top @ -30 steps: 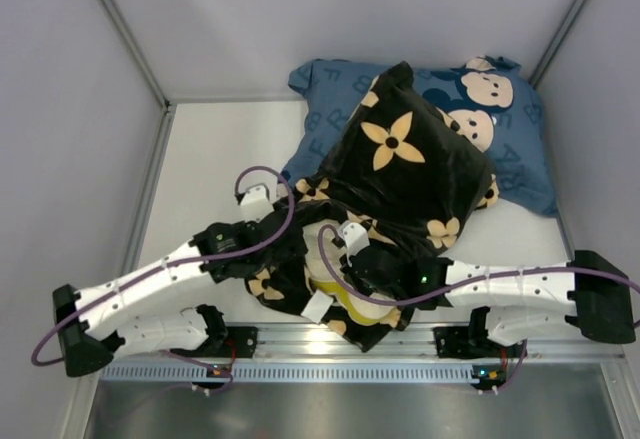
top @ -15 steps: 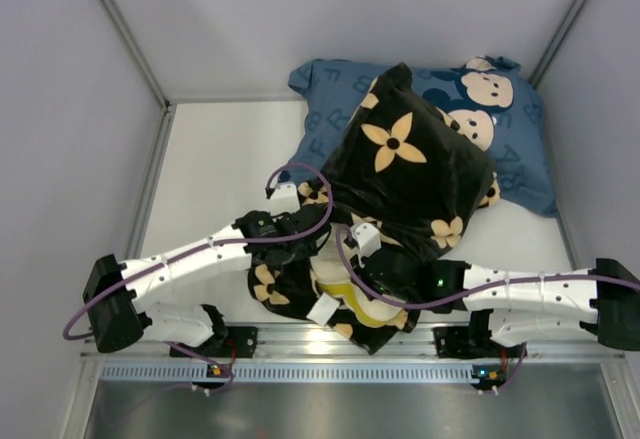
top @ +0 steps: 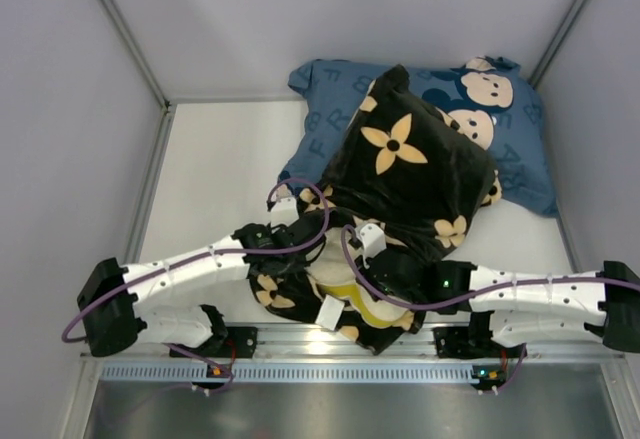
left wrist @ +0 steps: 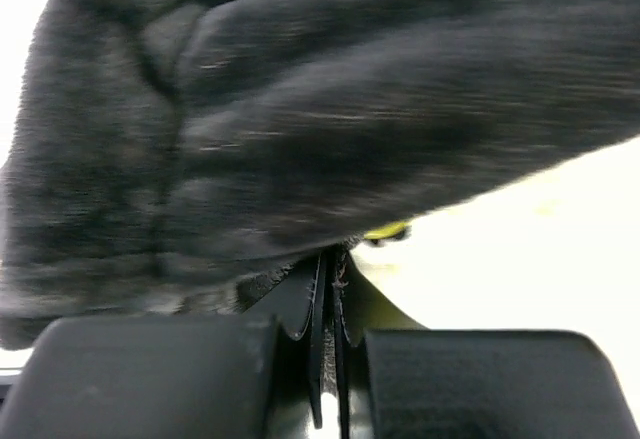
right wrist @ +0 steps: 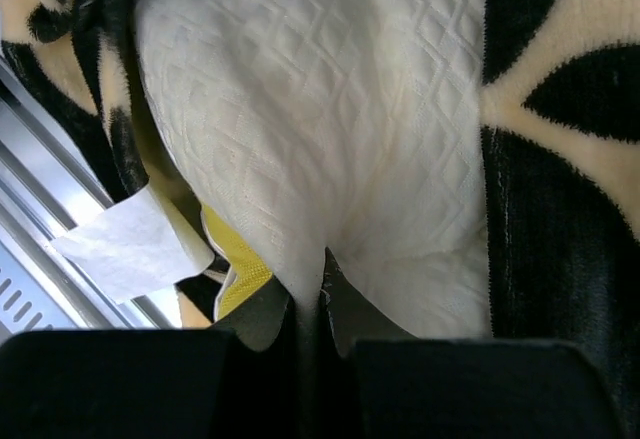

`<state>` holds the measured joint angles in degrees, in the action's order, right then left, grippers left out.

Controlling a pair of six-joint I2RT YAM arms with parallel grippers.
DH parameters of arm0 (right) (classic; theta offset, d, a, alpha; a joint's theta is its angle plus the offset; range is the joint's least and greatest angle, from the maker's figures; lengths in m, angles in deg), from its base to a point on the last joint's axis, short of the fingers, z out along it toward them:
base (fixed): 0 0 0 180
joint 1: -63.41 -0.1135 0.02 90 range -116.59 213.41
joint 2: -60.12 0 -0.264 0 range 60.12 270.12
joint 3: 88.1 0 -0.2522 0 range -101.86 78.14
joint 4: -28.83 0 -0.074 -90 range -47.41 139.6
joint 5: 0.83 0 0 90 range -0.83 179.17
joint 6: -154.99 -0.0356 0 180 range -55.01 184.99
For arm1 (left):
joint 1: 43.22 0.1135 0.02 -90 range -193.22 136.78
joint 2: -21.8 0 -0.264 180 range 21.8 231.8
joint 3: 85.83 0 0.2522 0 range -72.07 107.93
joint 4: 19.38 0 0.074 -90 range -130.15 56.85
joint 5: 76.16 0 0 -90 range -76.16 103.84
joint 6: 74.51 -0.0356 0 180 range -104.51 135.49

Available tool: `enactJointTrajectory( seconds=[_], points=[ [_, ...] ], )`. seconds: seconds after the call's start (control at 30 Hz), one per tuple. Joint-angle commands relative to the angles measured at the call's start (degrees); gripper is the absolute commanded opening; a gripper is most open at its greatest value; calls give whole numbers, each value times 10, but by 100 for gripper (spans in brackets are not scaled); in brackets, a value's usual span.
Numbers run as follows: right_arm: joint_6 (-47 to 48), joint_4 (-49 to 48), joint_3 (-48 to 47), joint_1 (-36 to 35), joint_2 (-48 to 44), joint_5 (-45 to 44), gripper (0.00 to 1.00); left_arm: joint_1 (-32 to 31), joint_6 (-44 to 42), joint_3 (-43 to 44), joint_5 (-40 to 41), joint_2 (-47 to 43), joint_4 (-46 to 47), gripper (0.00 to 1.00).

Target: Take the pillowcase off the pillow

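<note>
While the left tool [left wrist: 326, 264] pinches the black flowered pillowcase [left wrist: 350, 109], the right tool [right wrist: 322, 269] clamps the cream quilted pillow [right wrist: 320, 109].

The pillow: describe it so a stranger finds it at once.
At the near edge of the table, the black flowered pillowcase gapes open. The pillow peeks out there: cream and diamond-quilted, unlike the blue mouse-print pillow behind.

You have: left arm [top: 180, 264] and right arm [top: 530, 289], white shells, black joints. Purple cable [top: 292, 182] looping back from left end effector [left wrist: 328, 259]; a second behind right end effector [right wrist: 322, 259]. Dark fingers [right wrist: 352, 321] there; green light [top: 443, 282] just behind.
</note>
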<state>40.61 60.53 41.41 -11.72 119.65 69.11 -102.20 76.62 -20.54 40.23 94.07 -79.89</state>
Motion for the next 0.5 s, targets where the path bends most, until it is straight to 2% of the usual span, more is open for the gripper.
enactJointTrajectory(
  seconds=[0.0, 0.23, 0.47],
  points=[
    [-13, -2, -20, -8, -39, -78, 0, -1, 19, -41, -9, -62, -2, 0],
    [-29, 58, -44, -6, -99, -176, 0, 0, 38, -92, 7, -159, -12, 0],
    [-37, 131, -66, -5, -195, -223, 0, 1, 66, -97, 42, -186, -48, 0]
  ],
)
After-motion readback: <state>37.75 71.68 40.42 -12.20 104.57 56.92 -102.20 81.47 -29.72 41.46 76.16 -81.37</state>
